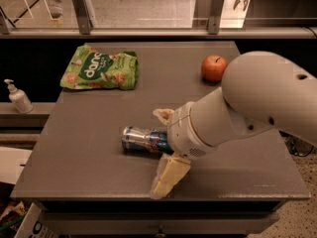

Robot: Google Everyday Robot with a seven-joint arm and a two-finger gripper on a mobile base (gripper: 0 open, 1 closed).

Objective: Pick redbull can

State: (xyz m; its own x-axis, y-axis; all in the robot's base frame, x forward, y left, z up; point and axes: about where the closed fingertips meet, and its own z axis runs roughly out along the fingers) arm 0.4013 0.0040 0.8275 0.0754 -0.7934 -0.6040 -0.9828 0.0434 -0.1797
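The redbull can (140, 139), blue and silver, lies on its side near the middle front of the grey table (84, 133). My gripper (157, 152) reaches in from the right on a large white arm. It is open. One cream finger (163, 115) sits just behind the can's right end and the other (168, 176) sits in front of it, toward the table's front edge. The can's right end is hidden behind the wrist. The can rests on the table.
A green snack bag (99, 68) lies at the back left of the table. A red apple (214, 67) sits at the back right. A white pump bottle (17, 97) stands on a ledge left of the table. A railing runs behind.
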